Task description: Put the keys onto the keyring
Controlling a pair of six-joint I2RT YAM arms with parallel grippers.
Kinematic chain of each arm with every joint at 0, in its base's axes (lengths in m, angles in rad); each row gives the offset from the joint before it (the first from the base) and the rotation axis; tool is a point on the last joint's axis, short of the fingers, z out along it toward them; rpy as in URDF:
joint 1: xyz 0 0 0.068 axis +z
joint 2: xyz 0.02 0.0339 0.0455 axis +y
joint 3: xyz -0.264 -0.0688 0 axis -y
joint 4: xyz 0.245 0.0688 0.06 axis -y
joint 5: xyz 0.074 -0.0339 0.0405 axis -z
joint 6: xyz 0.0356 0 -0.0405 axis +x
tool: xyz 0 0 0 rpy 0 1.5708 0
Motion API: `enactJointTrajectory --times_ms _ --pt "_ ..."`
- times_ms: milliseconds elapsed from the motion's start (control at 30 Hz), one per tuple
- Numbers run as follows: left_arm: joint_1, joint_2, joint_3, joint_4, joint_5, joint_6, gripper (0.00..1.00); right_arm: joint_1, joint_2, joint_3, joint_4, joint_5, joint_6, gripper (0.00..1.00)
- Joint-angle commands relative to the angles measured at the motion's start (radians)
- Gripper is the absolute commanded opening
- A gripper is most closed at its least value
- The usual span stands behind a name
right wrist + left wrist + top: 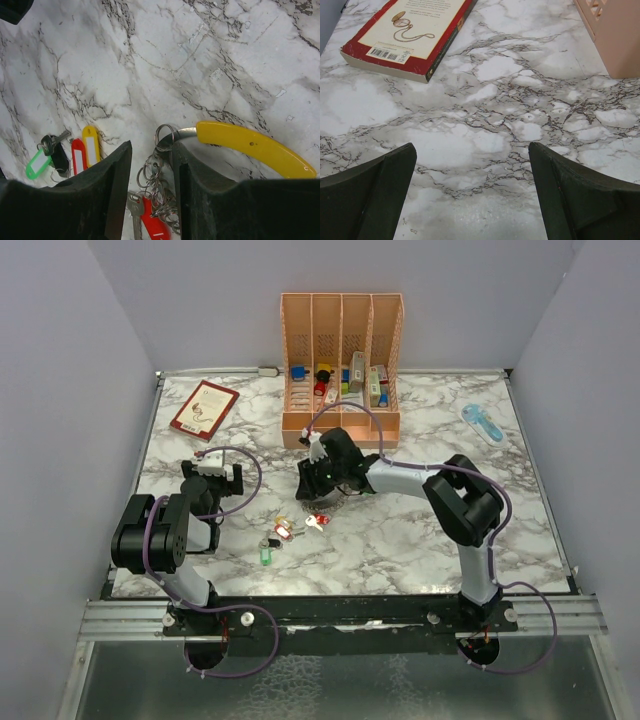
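My right gripper (150, 150) hangs over the middle of the marble table (420, 530), its jaws narrowed around the keyring (181, 133). The keyring is a silvery loop with a yellow curved sleeve (250, 145) sticking out to the right. A bunch of small rings and a key with a red tag (154, 225) fill the gap between the fingers. Loose keys with green (37, 163), red (78, 155) and yellow (91, 145) tags lie on the table to its left, and the same keys (280, 535) show in the top view. My left gripper (472, 150) is open over bare marble.
A red book (204, 408) lies at the back left, just beyond my left gripper. The peach organizer (340, 350) with coloured blocks stands at the back centre, close behind the right gripper (325, 472). A light blue object (483, 423) lies at the back right.
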Motion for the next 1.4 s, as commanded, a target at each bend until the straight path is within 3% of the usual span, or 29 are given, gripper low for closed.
enactJointTrajectory --times_ms 0,600,833,1100,1367 --pt "0.001 0.003 0.011 0.045 -0.014 -0.01 0.98 0.008 0.026 0.039 0.023 0.022 -0.002 0.39" --pt "0.001 0.004 0.011 0.046 -0.014 -0.01 0.98 0.008 0.07 0.064 -0.009 0.07 -0.01 0.36" --pt "0.001 0.003 0.011 0.046 -0.014 -0.01 0.98 0.008 0.072 0.059 -0.014 0.036 0.004 0.24" --pt "0.001 0.003 0.011 0.046 -0.013 -0.011 0.98 0.015 0.06 0.036 -0.02 0.015 0.019 0.23" --pt "0.001 0.003 0.011 0.045 -0.014 -0.01 0.98 0.016 0.08 0.052 -0.036 -0.021 0.027 0.15"
